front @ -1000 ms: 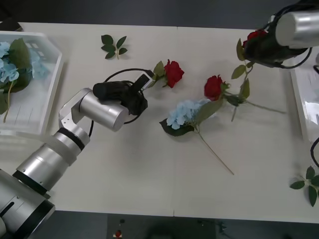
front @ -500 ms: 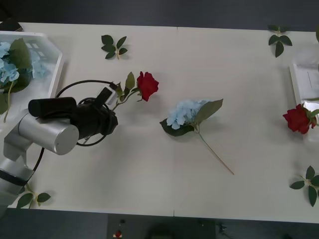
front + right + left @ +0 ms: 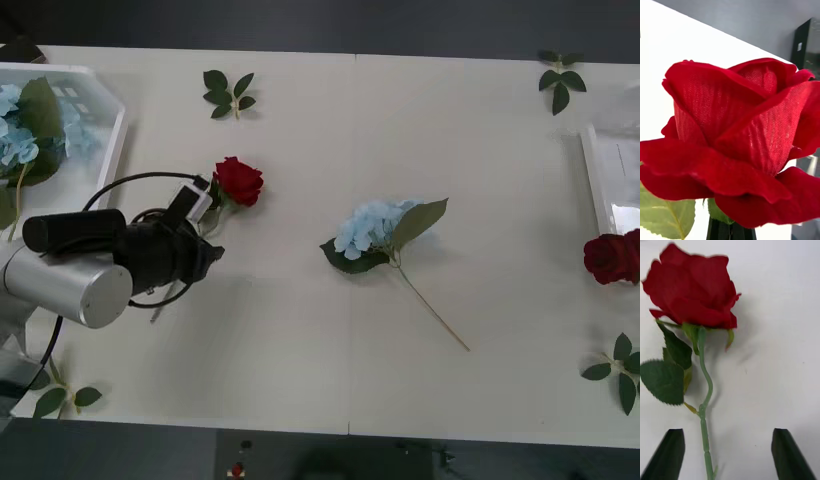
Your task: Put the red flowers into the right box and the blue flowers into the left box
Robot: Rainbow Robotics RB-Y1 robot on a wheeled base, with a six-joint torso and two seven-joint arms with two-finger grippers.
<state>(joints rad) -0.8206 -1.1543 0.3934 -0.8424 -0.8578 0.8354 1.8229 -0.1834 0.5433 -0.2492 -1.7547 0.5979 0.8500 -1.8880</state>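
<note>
One red flower (image 3: 239,181) lies on the table at centre-left, its stem (image 3: 704,416) running between the spread black fingers of my open left gripper (image 3: 728,435), which sits just left of the bloom (image 3: 203,214). A second red flower (image 3: 733,135) is held by its stem in my right gripper (image 3: 730,230), which is shut; that bloom (image 3: 611,257) hangs at the far right, near the right box (image 3: 592,180). A blue flower (image 3: 373,227) with a long stem lies mid-table. The left box (image 3: 108,150) at the far left holds blue flowers (image 3: 18,135).
Bloomless leaf sprigs lie at the back left (image 3: 228,93), the back right (image 3: 556,80), the front right (image 3: 620,372) and the front left (image 3: 60,396). My left arm's silver forearm (image 3: 60,280) covers the table's front left.
My left arm has drawn back to the left, and its red flower has come left with it. The right arm has swung out to the right, carrying its red flower toward the right box.
</note>
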